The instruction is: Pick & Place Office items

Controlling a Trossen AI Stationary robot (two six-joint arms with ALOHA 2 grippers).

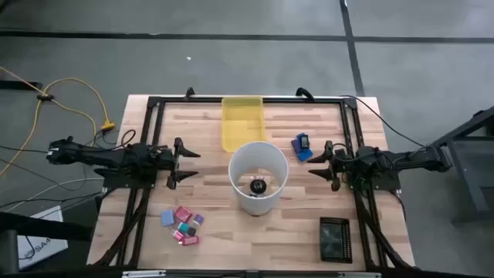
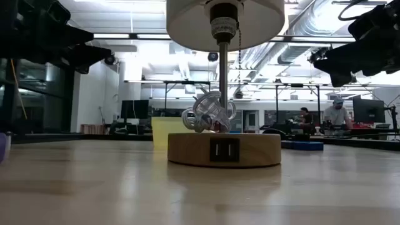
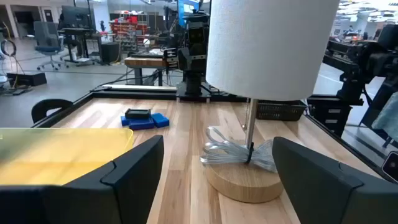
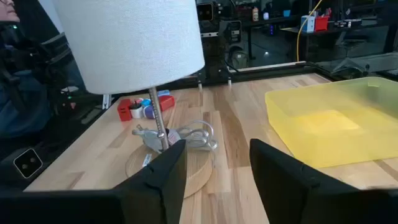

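Observation:
The office items lie on the wooden table in two groups. A cluster of tiny pink, red, purple and light-blue pieces (image 1: 183, 225) (image 4: 140, 107) lies near the front left. Two bright-blue pieces (image 1: 301, 145) (image 3: 144, 118), one with a dark piece on top, lie right of centre. My left gripper (image 1: 189, 164) (image 3: 217, 162) hovers open at the left, pointing toward the table's middle. My right gripper (image 1: 312, 164) (image 4: 217, 168) hovers open at the right, just near of the blue pieces, its gap narrower. Nothing sits between either pair of fingers.
A table lamp with a white shade (image 1: 258, 176) and round wooden base (image 2: 224, 150) stands mid-table between the grippers, its cord bundled at the stem (image 3: 233, 152). A yellow tray (image 1: 242, 122) sits at the far side. A black mesh basket (image 1: 335, 239) stands at the front right.

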